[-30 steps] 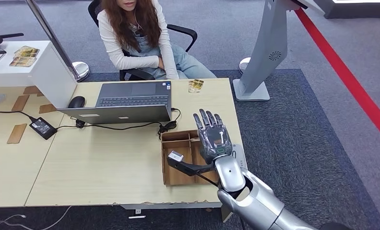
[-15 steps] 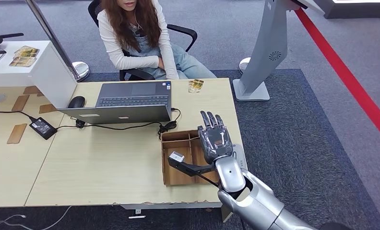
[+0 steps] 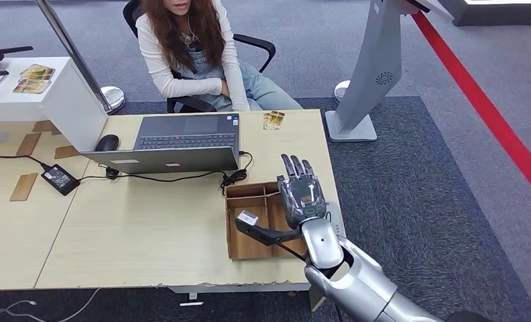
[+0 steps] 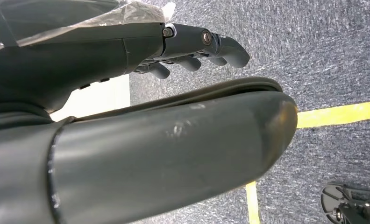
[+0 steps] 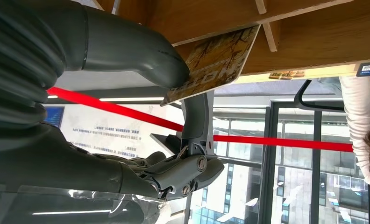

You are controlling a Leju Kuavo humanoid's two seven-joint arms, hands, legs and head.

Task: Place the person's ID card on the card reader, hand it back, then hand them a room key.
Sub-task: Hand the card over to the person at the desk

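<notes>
My right hand (image 3: 302, 194) hovers palm down over a wooden compartment tray (image 3: 249, 249) at the table's right end, fingers stretched out and thumb opposite the index finger. In the right wrist view the thumb tip (image 5: 171, 70) touches the edge of a gold room key card (image 5: 216, 58) that leans out of the tray (image 5: 314, 42); the fingers (image 5: 192, 170) stay well apart from it. More gold cards (image 3: 273, 120) lie at the table's far edge in front of the seated person (image 3: 189, 47). My left hand (image 4: 197, 42) hangs over carpet, holding nothing.
An open laptop (image 3: 182, 142) with a mouse (image 3: 106, 142) and cables sits mid-table. A power brick (image 3: 60, 178) lies to the left. A white counter (image 3: 45, 94) with cards stands at the far left, and a grey kiosk stand (image 3: 377, 74) at the right.
My right hand has stayed almost in place over the tray. The person and the table items are unchanged.
</notes>
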